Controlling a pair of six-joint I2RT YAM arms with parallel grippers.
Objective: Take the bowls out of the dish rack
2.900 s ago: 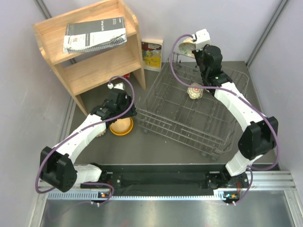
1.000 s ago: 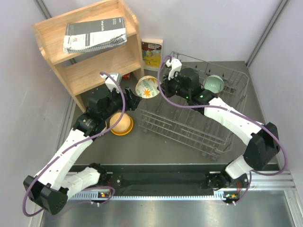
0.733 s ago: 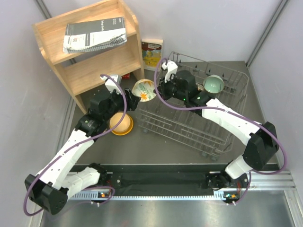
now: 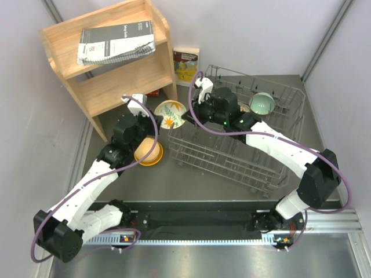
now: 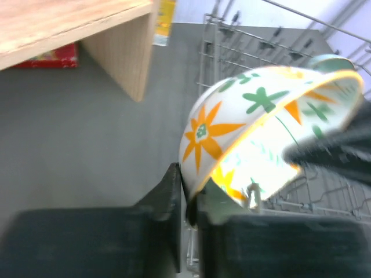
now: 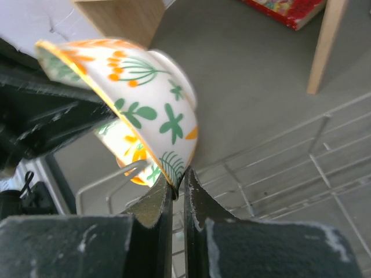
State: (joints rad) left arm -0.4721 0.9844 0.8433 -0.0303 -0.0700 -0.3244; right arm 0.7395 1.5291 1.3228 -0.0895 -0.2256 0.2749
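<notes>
**Floral bowl gripped from both sides beside the rack**

Pinched tight between the fingers of the left gripper (image 5: 190,200): one edge of the floral bowl (image 5: 232,133), one finger inside the rim and one outside. Clamped the same way by the right gripper (image 6: 178,184) on the opposite edge. Held tilted in the air between the two claws, cream with orange flowers and green leaves.

Under and behind the right gripper, the grey wire dish rack (image 4: 232,150), with a teal-green bowl (image 4: 262,103) in its far end, well apart from that claw. Close below the left gripper, on the table (image 4: 191,179), an orange-yellow bowl (image 4: 149,152).

Beyond the left gripper, a wooden shelf (image 4: 110,72) with a spiral-bound booklet (image 4: 116,41) on top, print too small to read. Under the shelf, a red packet (image 5: 46,58), lettering blurred. Beyond both claws, against the wall, a yellow-and-red book (image 4: 185,66), title unreadable.
</notes>
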